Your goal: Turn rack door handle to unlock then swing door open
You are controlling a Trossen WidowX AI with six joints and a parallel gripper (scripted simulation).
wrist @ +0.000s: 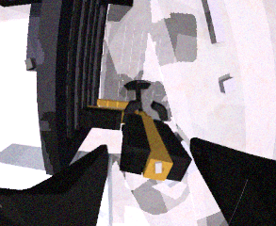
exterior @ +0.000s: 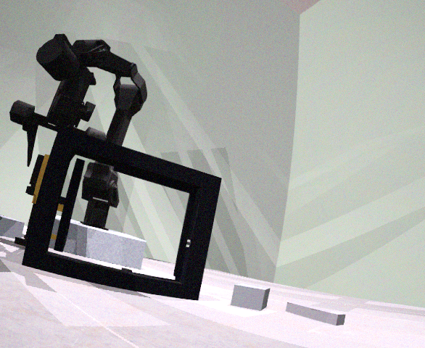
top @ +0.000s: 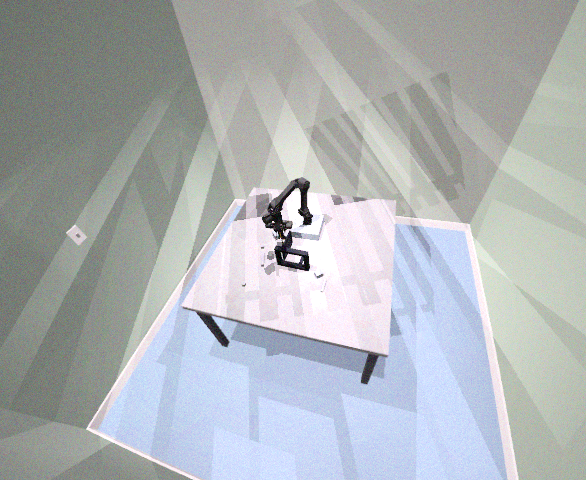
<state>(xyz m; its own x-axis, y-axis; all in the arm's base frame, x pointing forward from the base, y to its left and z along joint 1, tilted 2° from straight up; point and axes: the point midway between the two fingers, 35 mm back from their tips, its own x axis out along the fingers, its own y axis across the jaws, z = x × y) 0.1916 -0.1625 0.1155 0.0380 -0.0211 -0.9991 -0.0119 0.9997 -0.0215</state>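
Note:
The black door frame (top: 296,252) (exterior: 209,232) stands upright on the table. The black door (top: 288,240) (exterior: 70,204) (wrist: 69,71) stands swung far out from it, nearly edge-on in the exterior view. The handle (exterior: 40,180) (wrist: 157,146), black with an orange strip, stands upright off the door's free side; its exact turn is hard to judge. My gripper (wrist: 149,147) is open. Its fingers stand apart on either side of the handle's top, with a gap on both sides in the wrist view. In the exterior view one finger shows above and left of the handle; the other is hidden.
A pale box (top: 307,233) (exterior: 111,247) lies under the arm's base, behind the frame. A grey block (top: 318,274) (exterior: 246,296) and a low bar (exterior: 312,313) lie right of the frame. Another grey block (exterior: 6,225) is at the far left. A small dark piece (top: 243,284) lies nearer the front.

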